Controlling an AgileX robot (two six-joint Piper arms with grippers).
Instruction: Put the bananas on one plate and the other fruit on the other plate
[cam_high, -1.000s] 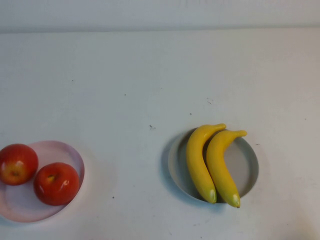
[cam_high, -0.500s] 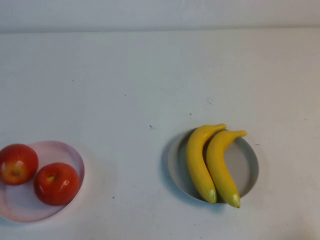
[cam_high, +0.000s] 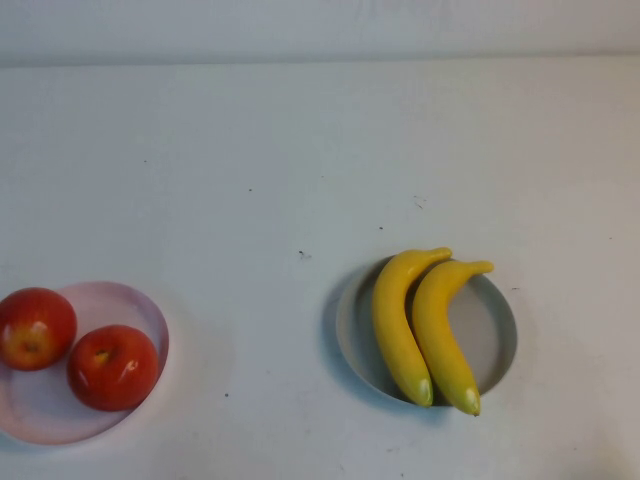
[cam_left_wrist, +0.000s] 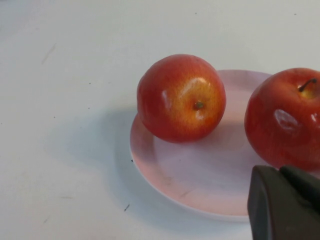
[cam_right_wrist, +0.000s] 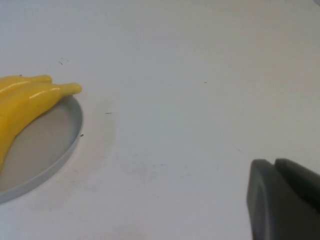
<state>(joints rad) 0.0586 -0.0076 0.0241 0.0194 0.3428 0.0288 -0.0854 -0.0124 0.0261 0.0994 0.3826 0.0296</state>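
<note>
Two yellow bananas lie side by side on the grey-blue plate at the front right. Two red apples sit on the pale pink plate at the front left. Neither arm shows in the high view. In the left wrist view my left gripper is shut and empty, just short of the pink plate and its apples. In the right wrist view my right gripper is shut and empty over bare table, well away from the grey-blue plate and banana tips.
The white table stretches bare behind and between the two plates, with a few small dark specks. Its far edge meets a pale wall at the back.
</note>
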